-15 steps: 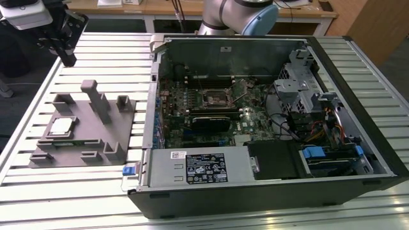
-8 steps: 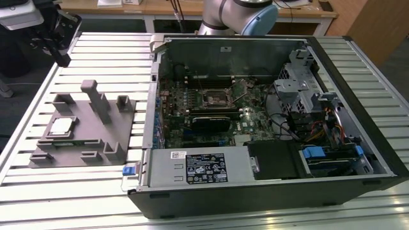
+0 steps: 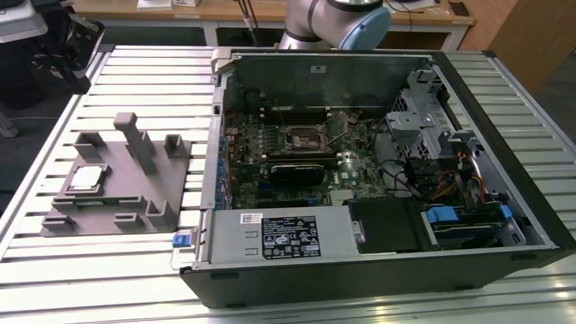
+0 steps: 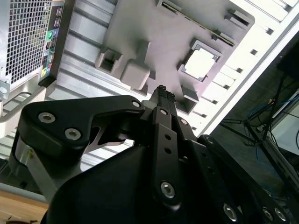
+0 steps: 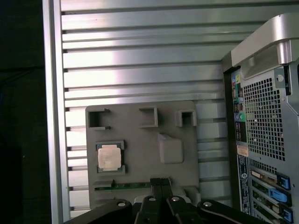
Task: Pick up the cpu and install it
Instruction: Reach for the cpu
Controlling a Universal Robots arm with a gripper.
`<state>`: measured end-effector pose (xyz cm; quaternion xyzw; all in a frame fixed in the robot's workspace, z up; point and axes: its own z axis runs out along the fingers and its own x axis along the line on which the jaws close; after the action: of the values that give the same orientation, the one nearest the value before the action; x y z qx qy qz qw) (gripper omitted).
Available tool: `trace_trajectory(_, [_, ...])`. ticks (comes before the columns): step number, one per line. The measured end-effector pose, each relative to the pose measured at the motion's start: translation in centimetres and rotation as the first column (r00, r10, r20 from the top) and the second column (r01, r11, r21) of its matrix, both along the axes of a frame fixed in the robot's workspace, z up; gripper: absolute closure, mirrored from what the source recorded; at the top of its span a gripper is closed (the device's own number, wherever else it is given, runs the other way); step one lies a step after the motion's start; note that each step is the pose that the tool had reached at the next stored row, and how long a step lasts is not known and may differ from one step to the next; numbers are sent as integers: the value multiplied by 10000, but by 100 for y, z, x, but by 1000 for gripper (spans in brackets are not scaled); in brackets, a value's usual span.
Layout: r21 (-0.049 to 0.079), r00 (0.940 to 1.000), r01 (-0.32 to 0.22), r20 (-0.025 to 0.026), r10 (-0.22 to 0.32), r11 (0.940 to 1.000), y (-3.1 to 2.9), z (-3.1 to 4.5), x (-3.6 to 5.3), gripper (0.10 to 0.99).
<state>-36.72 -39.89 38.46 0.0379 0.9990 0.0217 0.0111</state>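
Exterior view, starting from its left: a grey holder block [image 3: 126, 192] lies on the slatted table [image 3: 135, 74]. The cpu [image 3: 88, 177] sits flat in a square recess toward the block's outer side, pale face up. Further toward the exterior view's right is the opened computer case [image 3: 360, 277], with its dark square socket [image 3: 304, 137] in the middle of the motherboard. The socket looks unfilled to me.

In the first wrist view the gripper [image 5: 160, 181] hangs high over the block's edge, fingers pressed together with nothing between them. The cpu lies well apart from those fingertips. It is down below them and off to the side away from the case, so both the drop and that sideways offset matter. Being square, the cpu has no long axis, and its edges run parallel to the block's. It is not yet picked up.
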Motion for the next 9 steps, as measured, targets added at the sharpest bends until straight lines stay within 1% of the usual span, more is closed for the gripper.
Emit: trace_trajectory(9, [-1, 10000, -1, -10, 1, 10000, 0, -5, -130, 980])
